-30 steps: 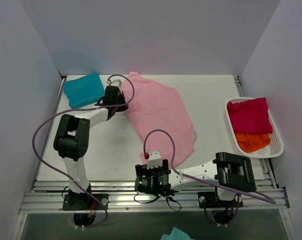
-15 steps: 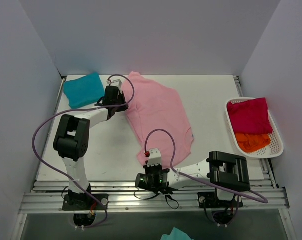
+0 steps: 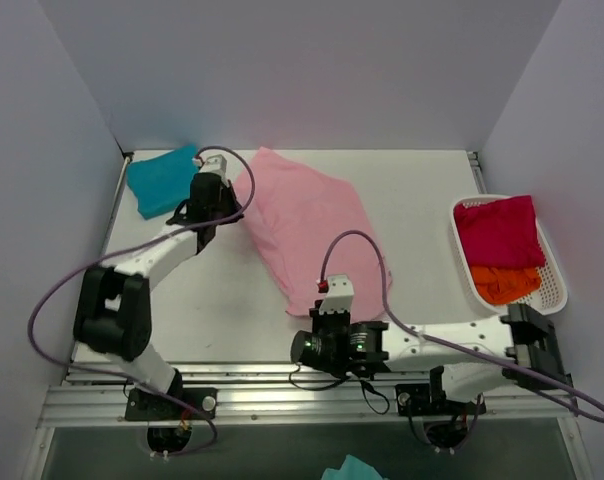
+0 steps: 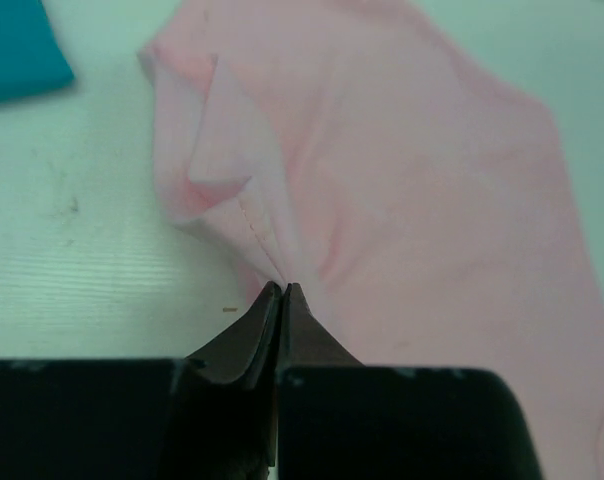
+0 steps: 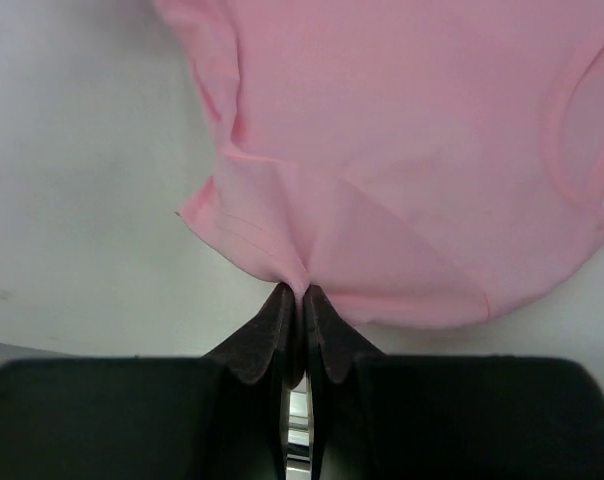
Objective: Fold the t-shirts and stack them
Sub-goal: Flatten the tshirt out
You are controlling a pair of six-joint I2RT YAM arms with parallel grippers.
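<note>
**Item 1. Pink tee** point(image 3: 302, 225): large, light pink. It lies spread on the desk point(image 3: 422, 185) between the two tools and is rumpled at two edges. Each tool holds one of those edges.
- Left tool point(image 4: 284, 290): jaws pressed together, pinching a stitched fold at the tee's left edge. The cloth rises in a small ridge straight ahead of the tips, and the rest of the tee runs off ahead and to the right.
- Right tool point(image 5: 302, 290): jaws pressed together, pinching the near hem at a corner. The cloth gathers into creases at the tips, and the body of the tee fans out ahead of them.

**Item 2. Teal tee** point(image 3: 162, 180): a folded pad, flat on the desk. It sits ahead and left of the left tool, apart from the pink tee.

**Item 3. Red tee** point(image 3: 497, 230): bunched, in the basket point(image 3: 557, 285), well off to the right of the right tool.

**Item 4. Orange tee** point(image 3: 504, 283): bunched, in the same basket, touching the red tee on its nearer side.

**Item 5. Basket**: white and slotted, at the desk's right edge.
</note>
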